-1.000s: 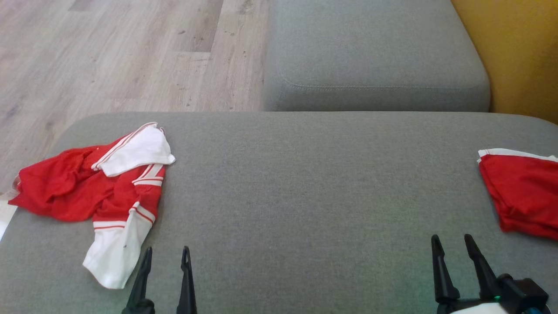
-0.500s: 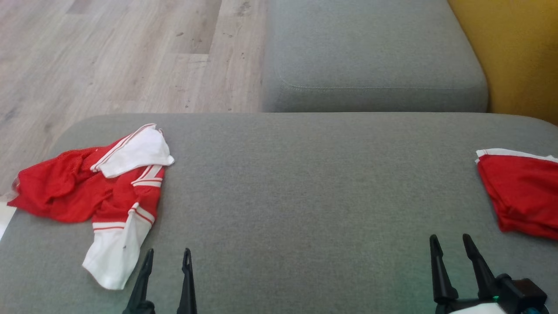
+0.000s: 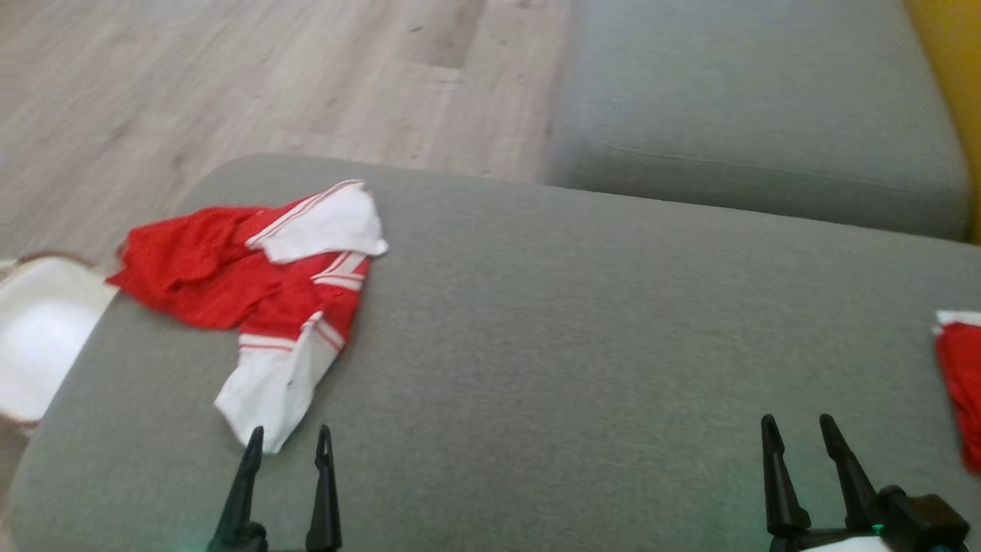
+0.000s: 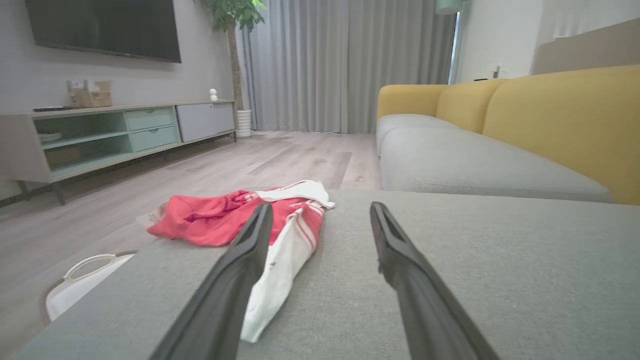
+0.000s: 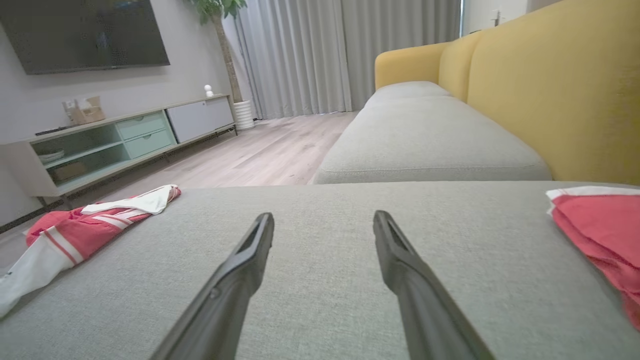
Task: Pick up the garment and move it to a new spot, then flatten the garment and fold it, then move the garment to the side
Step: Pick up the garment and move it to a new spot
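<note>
My left tool [image 3: 290, 433] and right tool [image 3: 797, 422] gape empty above the grey cushion [image 3: 575, 322], garment [image 3: 260, 284] centre-left, wood floor [image 3: 230, 77] upper left, perhaps a basket [image 3: 38, 337] far left.

You have a wide stretch of open grey cushion [image 3: 575, 322] between two piles: the crumpled red-and-white garment [image 3: 268, 284] at the left and the folded red garment [image 3: 962, 391] at the right edge. Your left gripper [image 3: 289, 433], fingers spread, sits just short of the crumpled garment's white end, which lies across its left finger's path in the left wrist view. Your right gripper [image 3: 797, 420], also spread, faces bare fabric, with the folded garment off to its right. Past the cushion's far edge, the sofa seat [image 3: 751, 138] and yellow backrest [image 3: 950, 61] block the right side. At the left, wooden floor [image 3: 230, 92] lies beyond, and a white basket [image 3: 38, 337] stands beside the cushion's left edge.
</note>
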Robot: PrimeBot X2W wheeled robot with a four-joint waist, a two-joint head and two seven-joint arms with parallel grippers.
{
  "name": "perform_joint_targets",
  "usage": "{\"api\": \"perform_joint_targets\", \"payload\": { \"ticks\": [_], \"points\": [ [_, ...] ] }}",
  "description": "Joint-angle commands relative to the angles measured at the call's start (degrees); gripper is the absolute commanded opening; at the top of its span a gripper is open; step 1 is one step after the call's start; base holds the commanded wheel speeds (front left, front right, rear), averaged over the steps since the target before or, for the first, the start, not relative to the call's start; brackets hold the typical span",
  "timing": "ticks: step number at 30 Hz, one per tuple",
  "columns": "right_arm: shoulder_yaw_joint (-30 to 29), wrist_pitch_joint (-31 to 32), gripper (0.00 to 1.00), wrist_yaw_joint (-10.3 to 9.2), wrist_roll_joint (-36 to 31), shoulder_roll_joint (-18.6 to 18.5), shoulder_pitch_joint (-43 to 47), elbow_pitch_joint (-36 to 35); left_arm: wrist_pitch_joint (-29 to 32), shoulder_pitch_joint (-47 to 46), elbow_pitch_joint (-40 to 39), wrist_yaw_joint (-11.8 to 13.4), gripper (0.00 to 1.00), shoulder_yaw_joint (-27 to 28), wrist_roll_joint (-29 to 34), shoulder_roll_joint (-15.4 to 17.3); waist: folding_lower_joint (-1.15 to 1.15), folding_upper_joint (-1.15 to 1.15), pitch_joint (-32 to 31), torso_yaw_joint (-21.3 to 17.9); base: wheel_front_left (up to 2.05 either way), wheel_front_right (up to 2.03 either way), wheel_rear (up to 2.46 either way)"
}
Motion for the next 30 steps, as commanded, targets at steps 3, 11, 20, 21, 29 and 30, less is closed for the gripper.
{"api": "perform_joint_targets", "payload": {
  "ticks": [3, 11, 20, 21, 29, 30],
  "points": [
    [0.9, -0.8, 1.0, 0.37, -0.3, -0.4, -3.6, -2.3, -0.3, -3.1, -2.4, 0.1, 1.0, 2.5, 0.0, -0.1, 0.0, 0.0, 1.1, 5.3, 0.0, 0.0, 0.0],
    [0.8, -0.8, 1.0, 0.37, -0.4, -0.3, -4.7, -2.4, -0.3, -3.1, -3.7, 0.8, 1.0, 3.7, 0.8, -0.1, 0.0, 0.0, 2.6, 9.8, 0.0, 0.0, 0.0],
    [1.2, -0.8, 1.0, 0.37, -1.3, -2.1, -4.6, -2.7, -0.3, -7.5, -7.9, 1.1, 1.0, 6.3, 0.6, 0.5, 0.0, 0.0, 7.0, 10.0, 0.0, 0.0, 0.0],
    [1.3, -0.8, 1.0, 0.37, -1.5, -2.6, -4.7, -2.8, -0.3, -8.9, -8.3, 0.9, 1.0, 6.9, 0.6, 0.9, 0.0, 0.0, 7.6, 9.9, 0.0, 0.0, 0.0],
    [1.8, -0.8, 1.0, 0.37, -2.6, -9.4, -8.7, -5.3, -0.3, -27.6, -2.7, -0.8, 1.0, 10.9, 0.9, 5.3, 0.0, 0.0, 19.0, 7.9, 0.0, 0.0, 0.0],
    [1.8, -0.8, 1.0, 0.37, -2.6, -10.6, -9.2, -5.6, -0.3, -30.6, -0.2, -1.3, 1.0, 11.0, 0.7, 5.9, 0.0, 0.0, 20.5, 7.7, 0.0, 0.0, 0.0]
  ]
}}
